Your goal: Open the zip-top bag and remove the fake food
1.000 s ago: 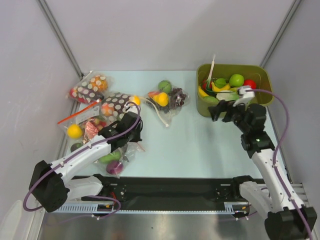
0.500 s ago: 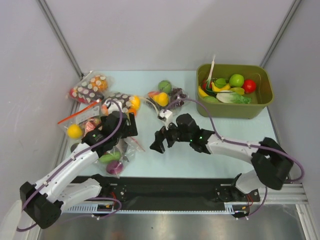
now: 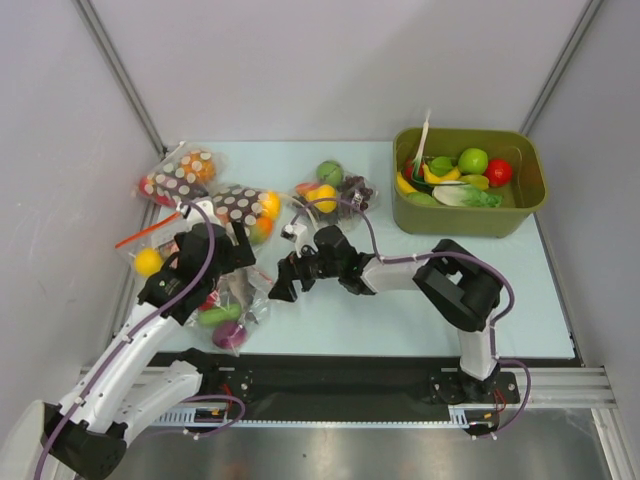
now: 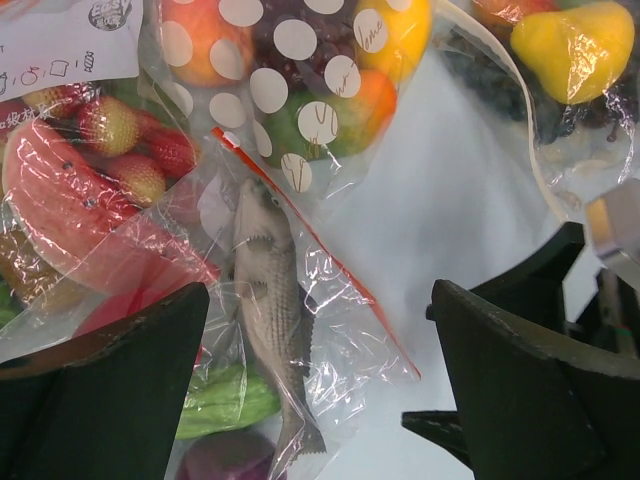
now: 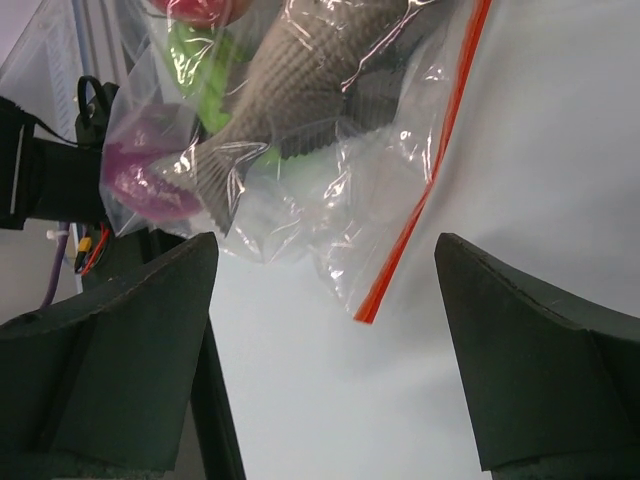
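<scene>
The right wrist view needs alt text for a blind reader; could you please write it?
A clear zip-top bag with a red-orange zip strip lies on a pale table, holding a grey fish, a green piece and a purple piece. The open right gripper frames it from below.

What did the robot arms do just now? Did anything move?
The right gripper swung away from the green bin and went left across the table to the zip-top bag. It is open. The left gripper shifted a little to the left, beside the dotted bag. It is open too and holds nothing. The zip-top bag's edge shifted a little; the other bags stayed put.
</scene>
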`<state>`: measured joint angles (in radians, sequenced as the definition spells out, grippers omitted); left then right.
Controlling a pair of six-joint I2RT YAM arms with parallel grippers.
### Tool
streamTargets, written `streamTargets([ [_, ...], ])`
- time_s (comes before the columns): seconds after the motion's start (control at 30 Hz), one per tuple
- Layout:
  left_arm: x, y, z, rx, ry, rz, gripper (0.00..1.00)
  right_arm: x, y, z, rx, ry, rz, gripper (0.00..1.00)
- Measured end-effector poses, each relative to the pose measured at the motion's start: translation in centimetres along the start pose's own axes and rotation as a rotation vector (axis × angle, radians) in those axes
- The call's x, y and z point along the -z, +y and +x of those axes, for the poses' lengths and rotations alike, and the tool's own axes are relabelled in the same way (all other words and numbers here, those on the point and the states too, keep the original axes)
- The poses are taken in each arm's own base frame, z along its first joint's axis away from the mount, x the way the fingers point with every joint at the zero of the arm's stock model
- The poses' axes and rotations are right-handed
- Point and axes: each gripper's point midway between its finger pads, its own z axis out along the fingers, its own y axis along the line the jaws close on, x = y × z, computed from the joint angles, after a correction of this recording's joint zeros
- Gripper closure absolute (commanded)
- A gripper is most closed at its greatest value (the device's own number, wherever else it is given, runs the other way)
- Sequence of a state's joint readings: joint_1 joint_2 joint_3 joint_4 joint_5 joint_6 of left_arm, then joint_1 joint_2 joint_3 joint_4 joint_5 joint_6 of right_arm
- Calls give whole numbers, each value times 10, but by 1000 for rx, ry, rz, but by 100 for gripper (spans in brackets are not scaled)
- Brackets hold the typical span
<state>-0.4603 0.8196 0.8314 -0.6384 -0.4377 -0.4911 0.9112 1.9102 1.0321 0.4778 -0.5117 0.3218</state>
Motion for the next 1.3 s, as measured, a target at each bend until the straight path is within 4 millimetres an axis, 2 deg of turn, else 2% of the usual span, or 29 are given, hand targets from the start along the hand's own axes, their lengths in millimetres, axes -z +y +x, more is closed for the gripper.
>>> streamTargets([
  [0.23,0,3,2,1,7,13,0,-29,-12,7,-10,27,6,9],
  [0.4,-1,3,3,13,15,33,0,-44,-9,22,-5,69,7,14],
  [0.47,-1,3,2,20,12,40,0,-46,-7,30,-6,90,6,25],
  [0.5,-1,2,2,23,12,44,0,-46,-6,33,-6,99,7,34],
  [0.53,-1,2,2,25,12,48,0,-47,-5,35,-4,105,6,47],
  [0.6,-1,1,3,24,13,53,0,-47,-3,36,-2,112,-1,61],
  [0.63,-1,1,3,23,13,57,0,-47,-3,37,-6,115,-1,79],
  [0.67,-1,1,3,22,14,60,0,-47,-2,38,-4,119,-6,87],
  [0.73,-1,0,4,21,17,66,0,-46,-1,39,-15,125,-12,100],
  [0.8,-1,-1,4,20,18,70,0,-44,-2,39,-19,128,-7,100],
  [0.93,1,-2,2,10,8,84,0,-26,-1,37,-9,138,12,100],
  [1.0,2,-5,1,13,-1,103,0,-8,2,30,15,133,34,100],
  [1.17,0,-14,-1,22,-23,157,0,45,14,-7,118,79,89,100],
  [1.3,-7,-26,7,32,-13,216,0,88,23,-34,205,6,133,100],
])
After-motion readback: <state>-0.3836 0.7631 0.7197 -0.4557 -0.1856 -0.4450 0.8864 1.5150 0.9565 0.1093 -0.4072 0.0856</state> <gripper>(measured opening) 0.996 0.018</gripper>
